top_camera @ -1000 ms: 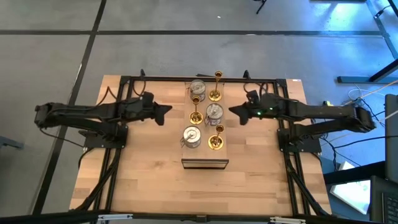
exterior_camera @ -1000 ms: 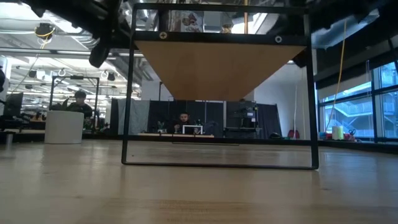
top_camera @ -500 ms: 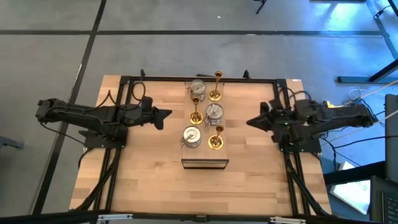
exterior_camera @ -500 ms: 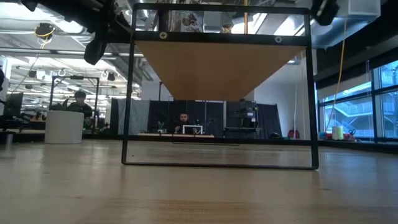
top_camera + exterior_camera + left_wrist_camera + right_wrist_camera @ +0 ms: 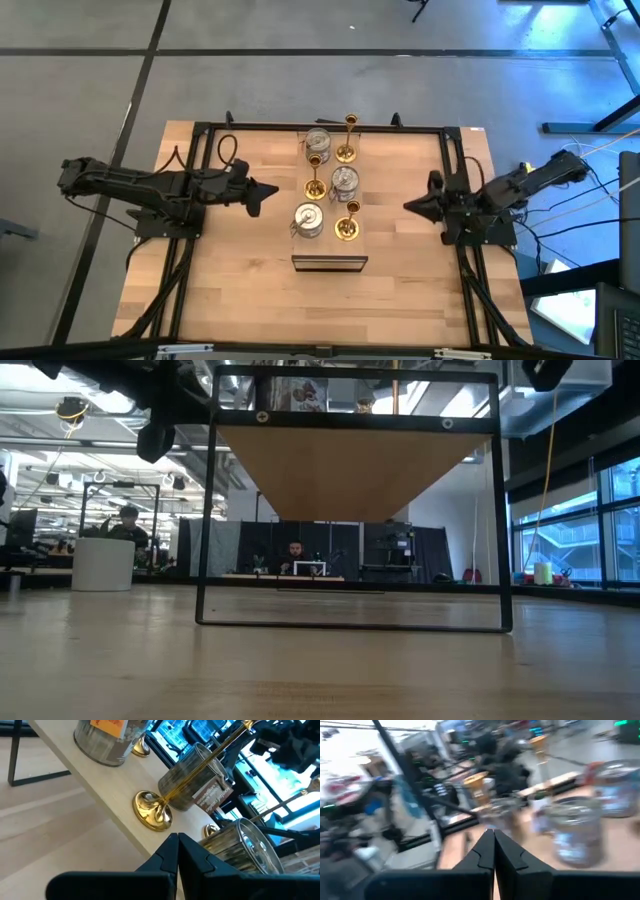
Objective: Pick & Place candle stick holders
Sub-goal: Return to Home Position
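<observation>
Now candle stick holders stand between left tool and right tool, both closed.

Gold holder, top off-frame

The high view is evenly lit; the table shows only faint shadows. In the low view, ceiling lamps and windows glare behind. The right wrist view is blurred by motion; a gold candle stick holder glints in the left one.
</observation>
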